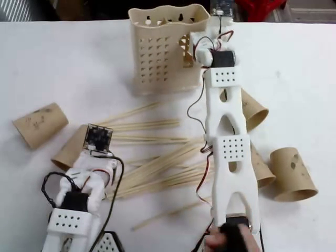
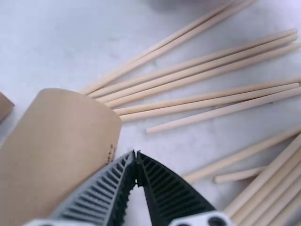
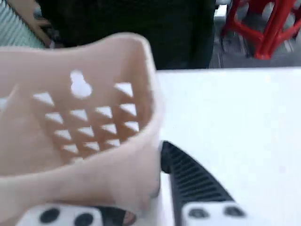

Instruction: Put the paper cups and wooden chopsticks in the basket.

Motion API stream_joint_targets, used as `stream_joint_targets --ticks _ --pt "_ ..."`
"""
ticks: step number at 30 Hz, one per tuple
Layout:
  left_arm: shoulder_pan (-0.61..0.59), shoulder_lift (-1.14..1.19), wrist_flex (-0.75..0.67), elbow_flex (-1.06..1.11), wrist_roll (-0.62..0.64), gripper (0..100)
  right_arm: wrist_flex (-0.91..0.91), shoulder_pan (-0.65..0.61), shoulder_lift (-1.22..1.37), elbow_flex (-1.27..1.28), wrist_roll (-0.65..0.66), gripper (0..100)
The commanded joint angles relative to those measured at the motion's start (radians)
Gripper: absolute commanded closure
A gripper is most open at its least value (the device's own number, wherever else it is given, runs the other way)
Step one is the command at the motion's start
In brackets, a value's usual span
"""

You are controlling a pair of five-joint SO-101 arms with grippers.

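Cups [image 1: 39,124] and chopsticks [image 1: 152,168] lie scattered on the tabletop [image 1: 79,63], so most work remains. The left hand [image 2: 135,162] is clenched empty beside one cup. The right hand [image 1: 195,47] is at the basket [image 1: 157,58] wall, and I cannot tell its grip.

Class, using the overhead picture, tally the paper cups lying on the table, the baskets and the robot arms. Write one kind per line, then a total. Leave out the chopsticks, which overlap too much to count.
paper cups: 5
basket: 1
robot arms: 2
Total: 8
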Motion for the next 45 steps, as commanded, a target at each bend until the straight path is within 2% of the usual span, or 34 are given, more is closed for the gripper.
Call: stream_joint_targets --ticks 1,5,17,26,31,37,45 --pt "-0.007 -0.008 0.006 -0.005 0.005 97 0.234 0.001 -0.016 -0.109 0.153 77.9" --pt "-0.007 -0.008 0.006 -0.005 0.005 97 0.369 -0.021 -0.018 -0.129 0.293 70.4" --pt "-0.007 -0.008 0.006 -0.005 0.006 97 0.596 -0.071 -0.16 -0.123 0.298 70.7" --pt "-0.007 -0.008 0.006 -0.005 0.005 97 0.576 -0.067 -0.104 -0.129 0.273 70.1" --pt "-0.007 -0.008 0.006 -0.005 0.005 97 0.429 -0.013 -0.01 -0.133 0.272 61.5" --pt "-0.007 -0.008 0.006 -0.005 0.006 97 0.343 0.039 0.027 -0.132 0.275 62.8" --pt "-0.007 -0.008 0.006 -0.005 0.006 97 0.337 0.027 0.001 -0.132 0.27 62.9"
